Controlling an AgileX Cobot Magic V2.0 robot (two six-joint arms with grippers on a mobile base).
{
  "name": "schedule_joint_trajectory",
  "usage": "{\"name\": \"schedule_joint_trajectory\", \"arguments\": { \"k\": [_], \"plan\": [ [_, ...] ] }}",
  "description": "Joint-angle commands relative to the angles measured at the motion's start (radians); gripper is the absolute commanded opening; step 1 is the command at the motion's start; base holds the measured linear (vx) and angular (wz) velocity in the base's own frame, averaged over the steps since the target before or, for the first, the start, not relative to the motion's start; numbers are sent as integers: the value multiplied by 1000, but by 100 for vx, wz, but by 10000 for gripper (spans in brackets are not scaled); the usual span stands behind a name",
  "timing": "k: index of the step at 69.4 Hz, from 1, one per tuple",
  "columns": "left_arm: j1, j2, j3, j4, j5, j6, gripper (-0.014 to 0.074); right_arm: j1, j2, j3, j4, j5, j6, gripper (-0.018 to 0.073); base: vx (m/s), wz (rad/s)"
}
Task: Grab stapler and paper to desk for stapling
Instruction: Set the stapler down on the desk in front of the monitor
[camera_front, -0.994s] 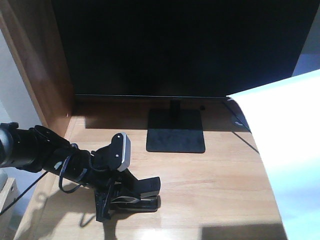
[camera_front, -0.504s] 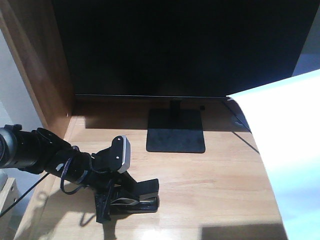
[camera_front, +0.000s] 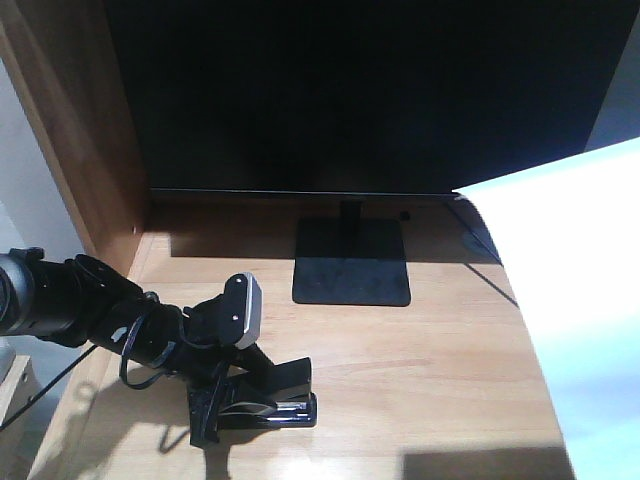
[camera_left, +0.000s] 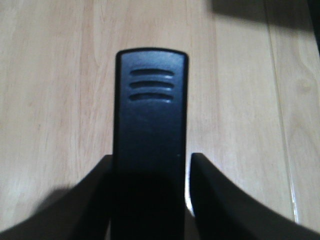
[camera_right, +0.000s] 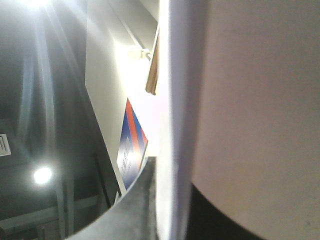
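The stapler (camera_front: 275, 393) is lowered onto the desk (camera_front: 430, 360).
It is being released by the left gripper (camera_front: 215, 405); the paper (camera_front: 580, 300) is pinched by the right gripper (camera_right: 170, 210).

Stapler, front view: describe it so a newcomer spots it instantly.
Find the big black monitor at the back of the wooden desk, then come forward and left from its flat stand. The stapler is the small black wedge on the desk top, being released by the left gripper. Unlike the flat stand or the large white paper at right, it is small and wedge-shaped.

Left arm (camera_front: 80, 305) reaches in low, left fingers (camera_left: 220, 200) opening; right fingers (camera_right: 125, 215) pinched.
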Motion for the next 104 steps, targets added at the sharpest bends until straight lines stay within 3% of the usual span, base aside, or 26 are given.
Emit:
{"name": "schedule_joint_trajectory", "arguments": {
  "k": [1, 19, 41, 60, 99, 104],
  "plan": [
    [-3, -47, -24, -45, 49, -12, 454, -8, 11, -32, 16, -27, -9, -8, 0, 0],
    [-3, -47, -24, -45, 29, -131, 653, -8, 11, -32, 16, -27, -9, -8, 0, 0],
    [-3, -73, -24, -44, 29, -146, 637, -8, 11, -32, 16, -28, -9, -8, 0, 0],
    [0, -172, -24, -45, 28, -146, 491, -8, 11, -32, 16, -28, -9, -8, 0, 0],
    [-3, -244, -24, -46, 54, -195, -7, -8, 11, -32, 16, -28, -9, -8, 0, 0],
    [-3, -244, -24, -49, 52, -196, -8, -8, 11, -32, 16, -28, -9, -8, 0, 0]
  ]
}}
